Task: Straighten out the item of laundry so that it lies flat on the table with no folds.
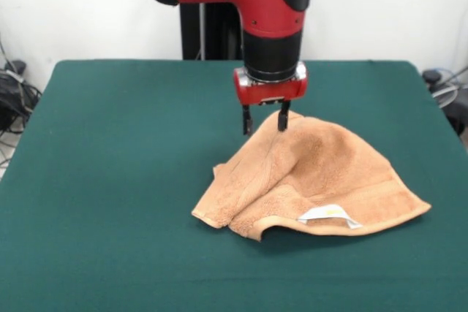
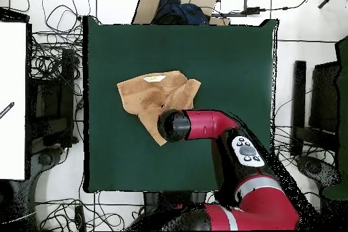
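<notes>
Pincer (image 1: 263,118) open over rumpled towel (image 1: 314,177) (label up).

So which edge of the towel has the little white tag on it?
The edge of the towel nearest the front camera, farthest from the claw. The white tag sits on its border; the other edges show none.

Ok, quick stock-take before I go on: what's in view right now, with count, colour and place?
Towel: one, orange-tan, on the table, rumpled and peaked under the gripper.
Label: one, white, on the towel's edge away from the robot.
Table: one, dark green top.
Cables: many, dark, on the floor around the table.
Arm: one, red and black, reaching over the towel.
Gripper: one, dark fingers apart, at the towel's raised peak.
</notes>
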Action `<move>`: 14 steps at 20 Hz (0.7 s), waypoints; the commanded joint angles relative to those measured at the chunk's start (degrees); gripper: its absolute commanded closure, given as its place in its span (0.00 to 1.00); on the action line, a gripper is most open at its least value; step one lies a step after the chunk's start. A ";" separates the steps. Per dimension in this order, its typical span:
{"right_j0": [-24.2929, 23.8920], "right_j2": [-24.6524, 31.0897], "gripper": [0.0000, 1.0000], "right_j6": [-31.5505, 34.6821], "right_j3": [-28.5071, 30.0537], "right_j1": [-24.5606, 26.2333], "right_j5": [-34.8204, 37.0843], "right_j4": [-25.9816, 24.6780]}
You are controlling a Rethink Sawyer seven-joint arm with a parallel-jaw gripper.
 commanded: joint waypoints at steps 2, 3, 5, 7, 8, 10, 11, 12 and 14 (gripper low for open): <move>0.11 -0.89 0.00 5.14 -3.87 1.39 -2.46 -1.79; -0.42 -0.45 0.00 5.12 -3.19 1.38 -2.73 -1.54; -1.30 0.39 0.00 4.77 -2.90 2.01 -2.32 -0.94; -2.49 1.57 0.00 4.18 -2.80 2.95 -2.39 -0.45; -2.76 1.78 0.00 4.19 -2.81 3.31 -2.75 -0.44; -3.52 2.40 0.00 3.75 -2.80 3.85 -3.07 -0.54; -3.83 2.59 0.00 3.60 -2.90 4.45 -3.58 -0.76; -4.15 2.78 0.00 3.46 -3.01 5.05 -4.09 -0.99; -4.23 2.67 0.00 3.16 -3.80 6.40 -4.71 -1.66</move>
